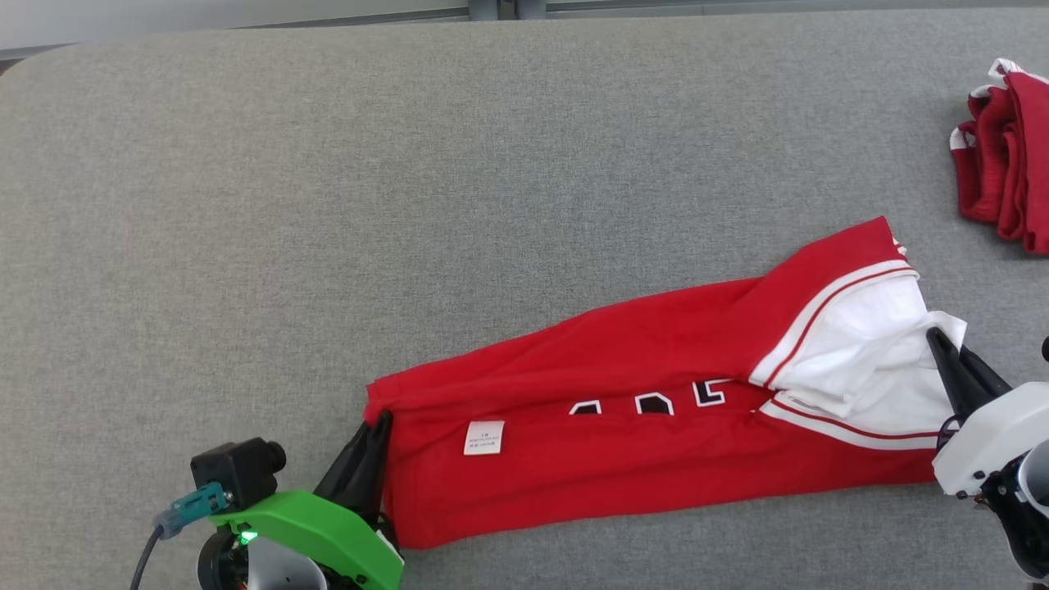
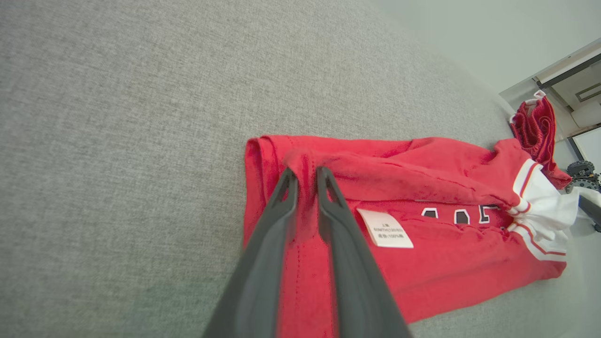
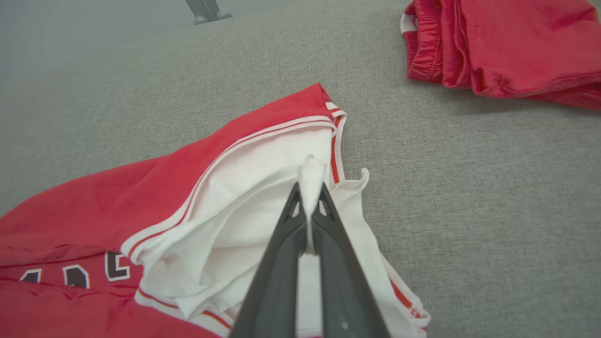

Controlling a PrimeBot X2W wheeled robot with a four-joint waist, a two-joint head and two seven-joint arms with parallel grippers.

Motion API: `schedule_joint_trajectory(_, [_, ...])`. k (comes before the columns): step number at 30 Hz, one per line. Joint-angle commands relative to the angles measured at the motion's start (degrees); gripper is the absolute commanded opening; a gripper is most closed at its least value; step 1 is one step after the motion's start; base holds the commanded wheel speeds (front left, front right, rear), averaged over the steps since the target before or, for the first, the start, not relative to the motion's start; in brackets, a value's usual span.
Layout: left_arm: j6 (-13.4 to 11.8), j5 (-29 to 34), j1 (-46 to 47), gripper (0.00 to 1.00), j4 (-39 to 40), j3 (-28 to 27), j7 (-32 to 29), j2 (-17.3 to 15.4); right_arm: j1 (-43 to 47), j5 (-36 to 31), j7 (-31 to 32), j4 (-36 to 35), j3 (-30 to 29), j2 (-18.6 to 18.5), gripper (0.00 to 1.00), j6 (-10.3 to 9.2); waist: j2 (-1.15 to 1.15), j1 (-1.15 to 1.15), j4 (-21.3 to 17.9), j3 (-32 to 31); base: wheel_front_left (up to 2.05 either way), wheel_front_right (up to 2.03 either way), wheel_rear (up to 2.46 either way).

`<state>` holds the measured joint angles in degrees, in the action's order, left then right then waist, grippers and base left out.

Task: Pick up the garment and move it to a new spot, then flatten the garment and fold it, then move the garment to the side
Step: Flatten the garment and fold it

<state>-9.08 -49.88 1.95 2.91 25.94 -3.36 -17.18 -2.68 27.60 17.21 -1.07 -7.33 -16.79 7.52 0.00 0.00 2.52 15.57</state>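
The red garment (image 1: 656, 459) lies stretched across the near right of the grey worktop (image 1: 410, 164). The right claw (image 3: 310, 187) is clenched on its white lining. The left claw (image 2: 306, 172) stands slightly parted around a red ridge at the garment's left end; I cannot tell whether it grips.

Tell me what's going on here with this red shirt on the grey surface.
A two-armed robot is working on a red shirt stretched long across the grey surface. Its right hand is pinched shut on the white end. Its left hand has fingers either side of a fold at the red end, though the grip is unclear. Another red garment lies bunched at the far right.
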Motion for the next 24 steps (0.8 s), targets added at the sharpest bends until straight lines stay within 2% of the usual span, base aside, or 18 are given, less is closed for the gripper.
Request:
schedule_joint_trajectory(1, [0.6,0.3,-0.4,0.6,-0.7,0.0,1.2,0.5,0.7,-0.1,-0.3,0.3,-0.2,-0.3,0.0,-0.07,0.0,0.0,0.3,-0.1,0.0,0.0,0.0])
schedule_joint_trajectory(2, [0.8,0.5,-0.4,0.99,-1.3,0.1,1.8,0.7,0.9,-0.1,-0.4,0.5,-0.3,-0.3,0.0,-0.07,0.0,0.0,0.4,-0.2,0.0,0.0,0.0])
schedule_joint_trajectory(6, [1.2,0.6,-1.1,1.0,-4.2,0.9,2.7,1.5,2.0,0.7,-0.1,0.9,-1.2,0.4,0.0,-0.08,0.0,0.0,0.9,-0.3,0.0,0.0,0.0])
schedule_joint_trajectory(7, [1.2,1.2,-1.3,1.0,-5.0,1.2,3.0,1.4,2.7,0.9,0.6,1.0,-1.2,0.4,0.03,-0.07,0.0,0.0,1.0,-0.3,0.0,0.0,0.0])
schedule_joint_trajectory(8, [1.0,1.5,-1.5,1.0,-5.5,1.2,3.5,1.4,3.2,1.2,1.3,1.0,-1.2,0.4,0.13,-0.07,0.0,0.0,1.1,-0.4,0.0,0.0,0.0])
schedule_joint_trajectory(10, [0.5,2.3,-2.0,1.0,-6.6,1.0,5.1,1.5,4.5,1.0,2.7,0.5,-1.1,-0.3,0.81,-0.07,0.0,0.0,1.3,-0.5,0.0,0.0,0.0])
schedule_joint_trajectory(11, [0.0,3.0,-2.8,1.0,-7.1,-0.3,8.8,1.9,5.1,-0.2,3.4,-0.3,-2.4,-1.1,1.0,-0.08,0.0,0.0,1.4,-0.8,0.0,0.0,0.0])
schedule_joint_trajectory(14, [-0.8,6.3,-4.0,1.0,-7.4,-2.3,15.6,1.7,5.3,-1.2,4.6,-2.8,-4.5,-1.0,1.0,-0.05,0.0,0.0,1.8,-1.2,0.0,0.0,0.0])
schedule_joint_trajectory(19, [-1.6,13.1,-4.9,1.0,-5.8,-6.6,18.6,3.5,2.9,-4.5,7.9,-7.3,-6.6,-1.4,1.0,-0.05,0.0,0.0,2.6,-1.1,0.0,0.0,0.0])
schedule_joint_trajectory(21, [-0.8,16.3,-4.9,1.0,-4.0,-9.7,18.5,5.8,2.1,-7.9,9.9,-6.7,-5.5,-2.1,1.0,-0.05,0.0,0.0,3.3,-0.9,0.0,0.0,0.0])
schedule_joint_trajectory(24, [1.8,21.7,-5.8,1.0,-3.3,-13.0,18.5,9.1,0.3,-12.6,12.7,-3.7,-3.3,-2.7,1.0,-0.05,0.0,0.0,4.1,-0.3,0.0,0.0,0.0])
